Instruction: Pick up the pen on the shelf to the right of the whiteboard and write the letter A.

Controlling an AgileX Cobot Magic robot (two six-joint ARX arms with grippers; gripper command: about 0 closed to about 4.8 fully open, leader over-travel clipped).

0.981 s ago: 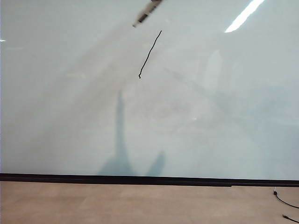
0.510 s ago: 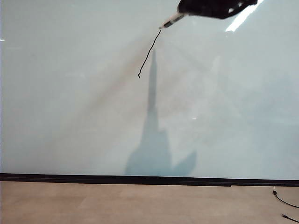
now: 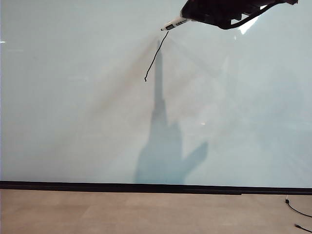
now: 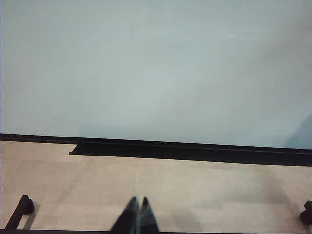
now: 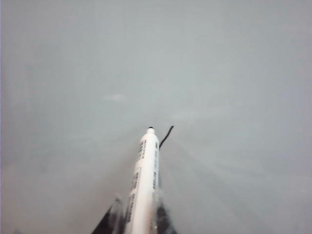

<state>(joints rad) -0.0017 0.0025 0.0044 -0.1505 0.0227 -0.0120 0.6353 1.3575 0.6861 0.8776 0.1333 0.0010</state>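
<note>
Exterior view shows the right gripper (image 3: 195, 18) reaching in from the top right edge, clenched on the pen (image 3: 173, 24), whose dark tip sits just beside the upper end of a single slanted black stroke (image 3: 156, 56) on the whiteboard (image 3: 73, 97). That stroke looks like the first leg of the letter A, which is not yet complete — no second leg, no crossbar. The pen is held at a shallow slant with its tip leading, probably so the nib can meet the board at the apex without the dark gripper body blocking the line. Whether the tip is touching the board or hovering just off it cannot be told.

The right wrist view confirms the grip: the white barrel (image 5: 144, 185) runs out from between the jaws, printed side up, its tip (image 5: 150, 128) close to the stroke's end (image 5: 166, 135).

The left gripper (image 4: 138, 217) hangs low near the tan floor (image 4: 195, 190), fingers pressed together and grasping nothing, well apart from the writing — it has no part in this step, judging by where it rests. A black strip (image 4: 170, 150) runs along the board's lower edge.
</note>
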